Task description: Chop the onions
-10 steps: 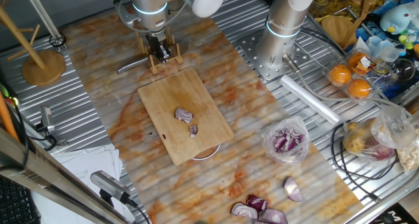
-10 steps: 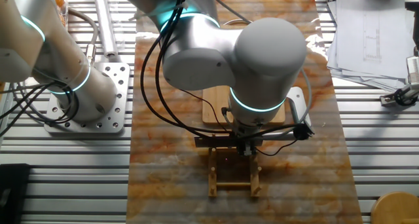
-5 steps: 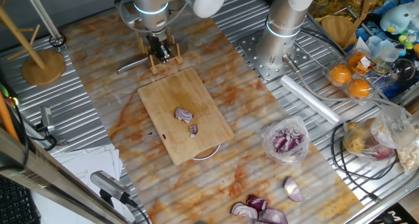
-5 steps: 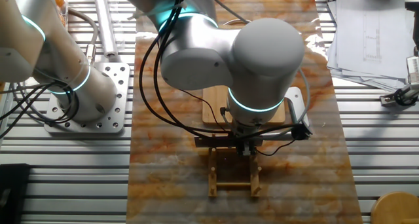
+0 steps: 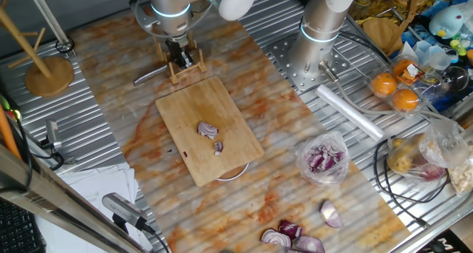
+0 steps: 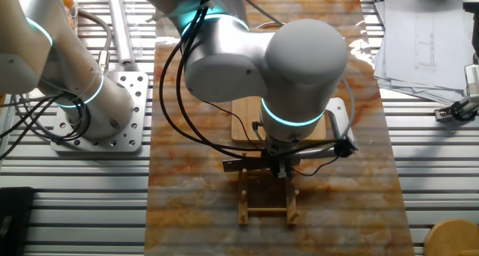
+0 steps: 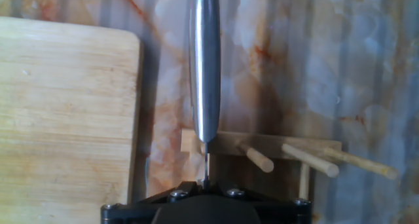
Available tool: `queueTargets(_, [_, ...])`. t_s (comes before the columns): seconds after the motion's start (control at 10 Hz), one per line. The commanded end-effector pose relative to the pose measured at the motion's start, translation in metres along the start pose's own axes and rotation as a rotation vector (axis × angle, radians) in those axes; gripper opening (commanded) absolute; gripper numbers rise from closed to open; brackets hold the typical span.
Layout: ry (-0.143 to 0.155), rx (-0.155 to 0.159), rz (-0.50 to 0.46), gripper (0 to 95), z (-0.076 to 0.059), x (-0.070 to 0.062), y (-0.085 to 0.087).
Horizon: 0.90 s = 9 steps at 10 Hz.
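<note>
**The claw sits at the knife rack**

To the left of the claw, a wooden stand (image 5: pixel 49 74) waits on the metal table (image 5: pixel 96 142).

The claw (image 5: pixel 176 58) is low over a small wooden rack (image 5: pixel 185 63). A shiny knife (image 7: pixel 204 67) pokes out from the claw in the hand view. The claw seems to hold it, but I cannot tell how far open the fingers are.

Just in front of the claw lies a cutting board (image 5: pixel 207 127). The onions (image 5: pixel 210 133) rest in the middle of it, well apart from the claw.

Far off to the right sit a bag of chopped onion (image 5: pixel 324 158) and two oranges (image 5: pixel 395 90).
</note>
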<state>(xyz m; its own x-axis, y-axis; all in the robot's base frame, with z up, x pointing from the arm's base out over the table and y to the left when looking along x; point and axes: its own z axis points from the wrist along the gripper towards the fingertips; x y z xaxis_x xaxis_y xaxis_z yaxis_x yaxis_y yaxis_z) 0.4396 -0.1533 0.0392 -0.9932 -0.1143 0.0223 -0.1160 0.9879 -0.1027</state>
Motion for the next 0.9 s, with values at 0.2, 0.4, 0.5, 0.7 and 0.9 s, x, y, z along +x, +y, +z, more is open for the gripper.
queueTargets(0.2, [0.031,-0.012,0.009,0.0,-0.031,-0.007,-0.003])
queueTargets(0.4, [0.051,-0.012,0.014,0.0,-0.058,-0.017,0.002])
queueTargets(0.5, [0.057,-0.003,0.010,0.0,-0.068,-0.021,0.005])
queueTargets(0.7, [0.068,0.004,-0.001,0.0,-0.085,-0.028,0.011])
queueTargets(0.9, [0.075,0.017,-0.022,0.0,-0.110,-0.036,0.025])
